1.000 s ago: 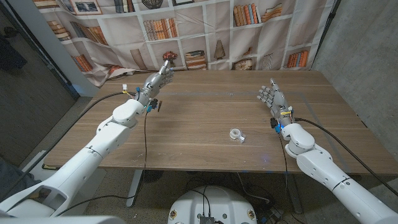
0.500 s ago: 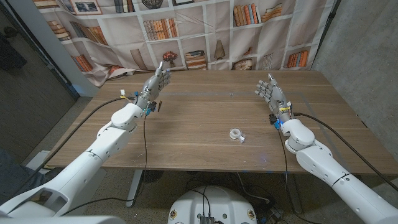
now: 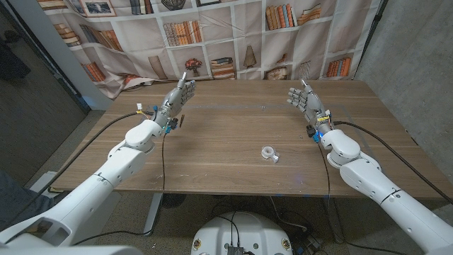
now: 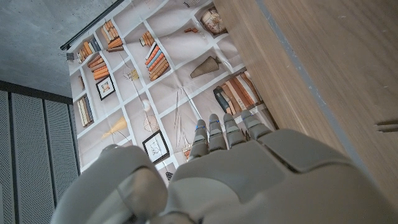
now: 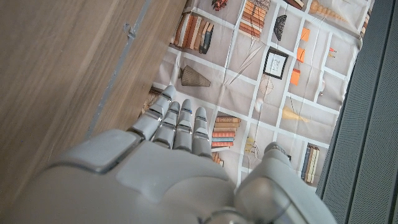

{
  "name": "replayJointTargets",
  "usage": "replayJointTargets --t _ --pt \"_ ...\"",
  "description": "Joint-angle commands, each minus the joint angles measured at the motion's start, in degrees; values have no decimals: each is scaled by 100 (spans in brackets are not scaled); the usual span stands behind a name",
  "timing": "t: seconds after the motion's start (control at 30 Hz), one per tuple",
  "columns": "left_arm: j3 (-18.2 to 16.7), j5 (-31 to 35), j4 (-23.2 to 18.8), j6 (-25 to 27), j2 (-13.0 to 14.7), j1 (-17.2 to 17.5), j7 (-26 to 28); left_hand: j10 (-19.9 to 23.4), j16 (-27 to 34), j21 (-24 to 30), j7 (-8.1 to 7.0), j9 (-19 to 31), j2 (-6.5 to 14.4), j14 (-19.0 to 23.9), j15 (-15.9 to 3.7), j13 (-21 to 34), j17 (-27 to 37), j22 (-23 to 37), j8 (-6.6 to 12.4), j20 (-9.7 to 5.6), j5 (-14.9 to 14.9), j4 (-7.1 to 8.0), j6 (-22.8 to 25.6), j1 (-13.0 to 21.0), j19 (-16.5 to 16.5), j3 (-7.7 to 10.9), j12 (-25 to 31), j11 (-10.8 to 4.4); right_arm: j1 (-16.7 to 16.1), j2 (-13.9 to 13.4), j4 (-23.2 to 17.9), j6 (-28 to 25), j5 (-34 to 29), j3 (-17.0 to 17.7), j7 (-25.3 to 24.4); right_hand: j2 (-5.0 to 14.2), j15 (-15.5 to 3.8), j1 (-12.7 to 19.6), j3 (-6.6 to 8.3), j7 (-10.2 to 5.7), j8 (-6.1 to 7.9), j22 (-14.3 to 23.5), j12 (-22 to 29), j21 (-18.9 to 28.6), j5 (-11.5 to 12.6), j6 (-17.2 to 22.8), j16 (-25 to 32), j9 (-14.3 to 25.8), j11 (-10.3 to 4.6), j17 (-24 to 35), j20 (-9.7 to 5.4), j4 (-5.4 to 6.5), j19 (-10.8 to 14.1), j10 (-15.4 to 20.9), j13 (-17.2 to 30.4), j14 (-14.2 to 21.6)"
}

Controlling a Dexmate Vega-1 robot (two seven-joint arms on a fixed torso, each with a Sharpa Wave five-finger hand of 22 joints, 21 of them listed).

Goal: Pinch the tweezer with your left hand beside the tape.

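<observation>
Tape (image 3: 268,152) lies on wooden table (image 3: 226,134); each robot hand (image 3: 178,95) (image 3: 303,100) empty, fingers spread.

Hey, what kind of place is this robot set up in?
Probably a lab or test room, not a library: the bookshelves are a printed backdrop hung behind a wooden table, with bare grey walls alongside.

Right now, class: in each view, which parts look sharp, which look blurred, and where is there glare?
Head view: evenly lit and sharp; the tape casts little shadow.
Left wrist view: the left robot hand is close and soft; the backdrop is sharp.
Right wrist view: the right robot hand is blurred; no strong glare.
</observation>
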Motion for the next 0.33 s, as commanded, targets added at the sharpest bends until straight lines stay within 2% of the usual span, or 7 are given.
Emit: replayJointTargets --t 0.03,0.33 --pt "-5 60 -184 109 125 122 146 -34 -7 -16 25 20 33 -33 -11 8 11 10 32 -11 31 -6 24 1 -52 -33 13 21 109 26 126 -22 52 -58 127 4 20 -49 -32 54 52 30 -18 -15 -6 47 1 11 3 22 -9 5 9 -6 12 2" --pt "-34 70 -273 182 188 170 220 -62 1 -20 45 19 50 -64 2 8 9 11 43 -40 38 -20 38 15 -97 -37 23 5 105 88 175 12 76 -73 108 2 34 -60 -40 79 45 30 -10 -16 -4 52 7 10 13 23 4 8 26 18 11 15"
